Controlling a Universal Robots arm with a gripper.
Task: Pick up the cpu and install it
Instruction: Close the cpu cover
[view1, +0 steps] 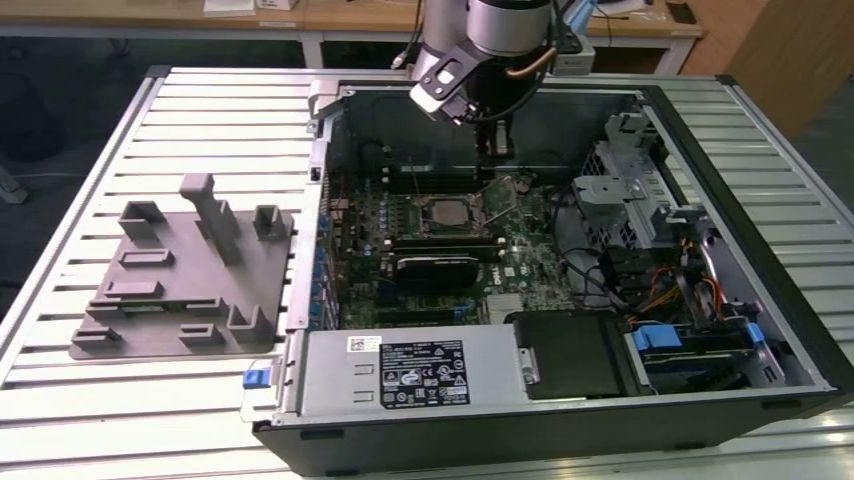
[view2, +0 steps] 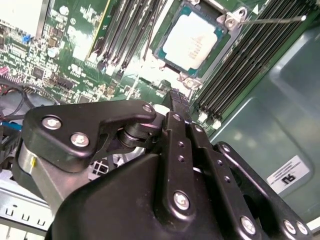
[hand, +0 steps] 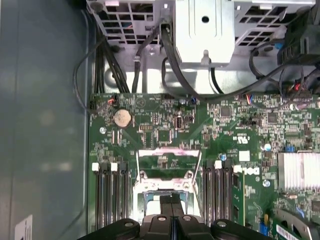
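Note:
The cpu (view2: 190, 39), a flat square chip with a silvery-white top, lies inside the metal-framed socket (view2: 227, 22) on the green motherboard. In the exterior view the cpu (view1: 446, 212) sits mid-board, with the socket's load plate (view1: 502, 200) tilted up on the exterior view's right of it. My gripper (view1: 497, 148) hangs above the board just behind the socket. Its black fingers (view2: 175, 100) are pressed together with nothing between them. In the first wrist view the gripper (hand: 170, 199) hovers over the open socket frame (hand: 169, 159).
The open computer case (view1: 801, 330) lies flat on a slatted table (view1: 80, 200). A grey plastic tray (view1: 187, 280) with upright blocks rests on the exterior view's left. A drive cage (view1: 627, 190), cables and a power supply (view1: 400, 370) crowd the case. The thin socket lever (view2: 272, 20) sticks out sideways.

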